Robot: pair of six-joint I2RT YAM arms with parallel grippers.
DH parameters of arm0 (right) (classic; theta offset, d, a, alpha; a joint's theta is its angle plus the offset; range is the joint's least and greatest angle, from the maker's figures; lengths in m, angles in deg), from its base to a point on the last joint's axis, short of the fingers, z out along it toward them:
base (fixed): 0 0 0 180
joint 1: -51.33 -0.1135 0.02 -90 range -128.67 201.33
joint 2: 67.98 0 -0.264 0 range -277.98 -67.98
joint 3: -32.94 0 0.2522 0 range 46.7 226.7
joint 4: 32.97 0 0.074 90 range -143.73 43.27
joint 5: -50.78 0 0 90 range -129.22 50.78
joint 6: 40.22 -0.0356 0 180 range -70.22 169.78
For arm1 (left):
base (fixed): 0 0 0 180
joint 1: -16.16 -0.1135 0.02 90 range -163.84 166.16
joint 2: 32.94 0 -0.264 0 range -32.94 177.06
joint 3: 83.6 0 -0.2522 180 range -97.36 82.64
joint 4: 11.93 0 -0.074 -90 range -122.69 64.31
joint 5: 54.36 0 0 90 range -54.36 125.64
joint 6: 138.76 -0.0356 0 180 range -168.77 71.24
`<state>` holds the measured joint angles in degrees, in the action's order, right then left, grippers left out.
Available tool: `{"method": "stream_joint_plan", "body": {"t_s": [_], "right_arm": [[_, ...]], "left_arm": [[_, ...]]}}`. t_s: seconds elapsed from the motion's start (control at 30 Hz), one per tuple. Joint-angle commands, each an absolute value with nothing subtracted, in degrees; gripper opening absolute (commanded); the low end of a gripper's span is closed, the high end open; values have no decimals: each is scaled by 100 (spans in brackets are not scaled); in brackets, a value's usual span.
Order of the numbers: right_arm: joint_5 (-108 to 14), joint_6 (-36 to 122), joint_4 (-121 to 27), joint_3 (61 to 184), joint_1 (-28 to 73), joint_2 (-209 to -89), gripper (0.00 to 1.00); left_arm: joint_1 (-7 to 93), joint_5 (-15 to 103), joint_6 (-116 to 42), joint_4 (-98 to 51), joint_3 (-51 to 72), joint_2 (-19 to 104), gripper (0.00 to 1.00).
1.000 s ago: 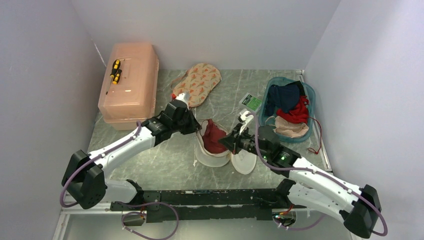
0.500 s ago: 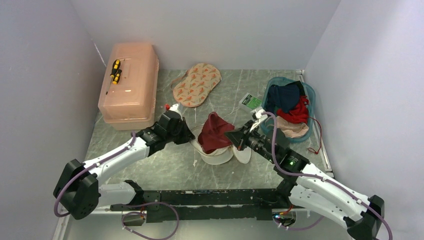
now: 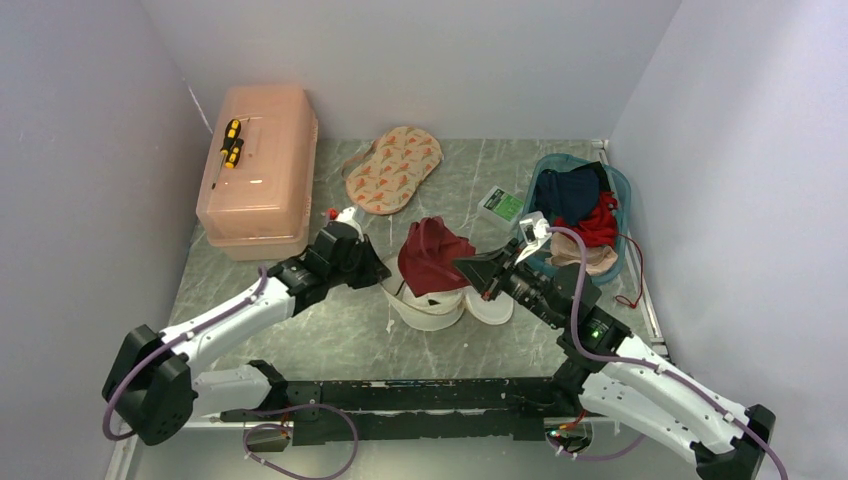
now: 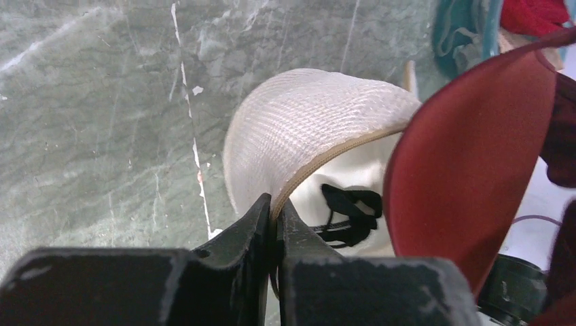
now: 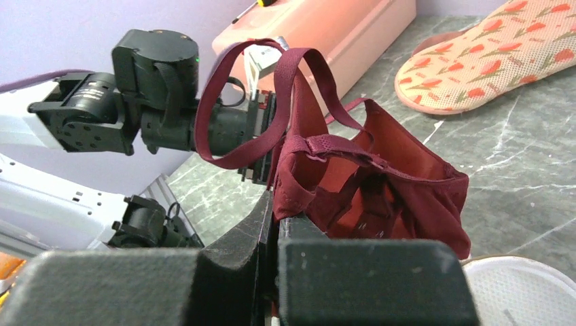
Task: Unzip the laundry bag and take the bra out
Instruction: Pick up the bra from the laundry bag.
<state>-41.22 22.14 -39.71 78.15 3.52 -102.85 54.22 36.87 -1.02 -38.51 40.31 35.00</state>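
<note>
**fig.** the small white mesh drum-shaped laundry bag with a cream rim [image 3: 428, 310] stands unzipped near the middle of the table [image 3: 330, 330], a little toward the near edge. its round flat white lid [image 3: 495, 308] lies just beside it on the side toward the right edge. the left fingers [image 4: 268, 216] are pressed together on the cream rim, parted only by the fabric between them. this hold seems meant to anchor the light bag and keep its mouth open. the right fingers [image 5: 272, 221] are clamped tight on an edge of the dark maroon soft fabric bra [image 5: 380, 183], which hangs from them over the bag's mouth, its straps looping free. the removal looks nearly done, though it cannot be told whether the lowest fold has cleared the rim. one strap loop lines up with the left arm in the right wrist view, and contact cannot be judged. it may snag there.
</note>
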Motion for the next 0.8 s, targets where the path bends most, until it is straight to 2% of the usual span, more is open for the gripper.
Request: {"method": "stream_joint_plan", "body": {"t_s": [0.0, 0.13, 0.4, 0.47, 0.53, 0.77], "right_arm": [[-4168, 2321, -3802, 8154, 352, -10148, 0], [-4176, 2407, -3859, 8200, 352, -10124, 0], [-4130, 2467, -3829, 8319, 354, -10055, 0], [-4104, 2440, -3785, 8363, 353, -10050, 0], [-4026, 2375, -3714, 8372, 354, -10037, 0], [-3635, 1967, -3343, 8349, 347, -10060, 0]], "left_arm": [[5395, 3687, -127, -3887, 3914, 2989, 17], [5395, 3603, -217, -4140, 3766, 2656, 33], [5390, 3697, 242, -4080, 3773, 1926, 82], [5386, 3852, 483, -3894, 3817, 1795, 89], [5380, 4039, 815, -3641, 3896, 1687, 93], [5386, 4753, 2013, -1663, 4551, 1517, 94]]}}
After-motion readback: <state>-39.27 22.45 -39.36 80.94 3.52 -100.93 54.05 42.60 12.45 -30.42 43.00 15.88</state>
